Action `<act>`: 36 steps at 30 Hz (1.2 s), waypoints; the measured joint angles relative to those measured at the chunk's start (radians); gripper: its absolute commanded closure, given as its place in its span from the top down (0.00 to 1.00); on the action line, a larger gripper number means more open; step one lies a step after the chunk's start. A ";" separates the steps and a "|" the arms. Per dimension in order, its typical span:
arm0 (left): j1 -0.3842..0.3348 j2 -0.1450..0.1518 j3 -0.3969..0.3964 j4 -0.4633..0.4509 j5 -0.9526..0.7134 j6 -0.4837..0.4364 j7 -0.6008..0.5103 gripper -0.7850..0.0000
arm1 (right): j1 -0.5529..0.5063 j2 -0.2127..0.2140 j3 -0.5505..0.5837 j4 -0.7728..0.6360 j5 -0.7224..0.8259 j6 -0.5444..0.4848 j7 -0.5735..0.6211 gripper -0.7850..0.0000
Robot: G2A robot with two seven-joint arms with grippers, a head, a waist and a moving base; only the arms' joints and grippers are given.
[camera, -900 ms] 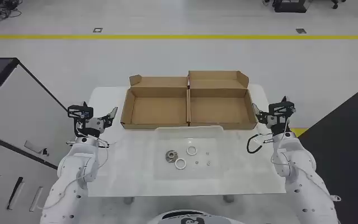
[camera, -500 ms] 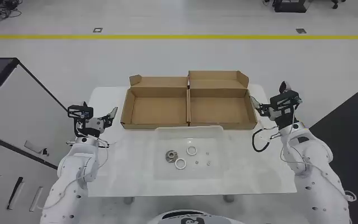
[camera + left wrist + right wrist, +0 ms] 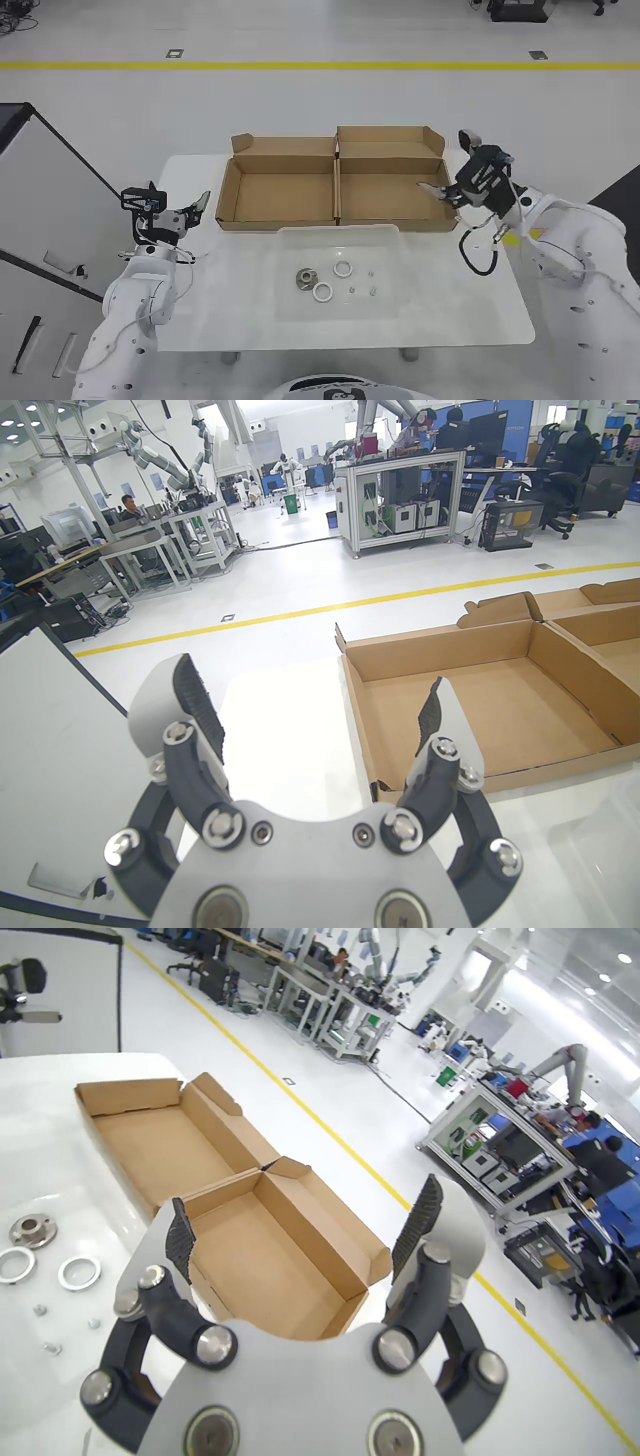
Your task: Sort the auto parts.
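Observation:
A metal flange (image 3: pixel 305 277) (image 3: pixel 32 1228), two white rings (image 3: pixel 343 268) (image 3: pixel 323 292) (image 3: pixel 79 1274) and a few small screws (image 3: pixel 373 292) (image 3: pixel 51 1348) lie in a clear tray (image 3: pixel 335 231) at the table's middle. Behind the tray stand two empty cardboard boxes side by side, the left box (image 3: pixel 275 196) (image 3: pixel 480 700) and the right box (image 3: pixel 390 196) (image 3: pixel 280 1248). My left gripper (image 3: pixel 197 205) (image 3: pixel 310 680) is open and empty, just left of the left box. My right gripper (image 3: pixel 449 162) (image 3: pixel 305 1193) is open and empty, above the right box's right wall.
The white table (image 3: pixel 450 300) has bare surface left and right of the tray. A large white panel (image 3: pixel 50 190) leans close to the table's left side. A cable (image 3: pixel 470 250) hangs from the right wrist over the table's right part.
My right arm has swung up and inward from the table's right edge to the right box's right wall. The left arm and the parts have stayed put.

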 measured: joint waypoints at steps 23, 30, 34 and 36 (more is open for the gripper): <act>0.000 0.000 0.000 0.000 0.000 0.000 0.000 1.00 | 0.369 0.102 -0.383 0.065 0.242 -0.235 0.386 1.00; 0.000 0.000 0.000 0.000 0.000 0.000 0.000 1.00 | 0.498 0.172 -0.561 0.097 0.276 -0.235 0.386 1.00; 0.000 0.000 0.000 0.000 0.000 0.000 0.000 1.00 | 0.579 0.211 -0.673 0.111 0.315 -0.235 0.386 1.00; 0.000 0.000 0.000 0.000 0.000 0.000 0.000 1.00 | 0.625 0.233 -0.739 0.122 0.338 -0.235 0.386 1.00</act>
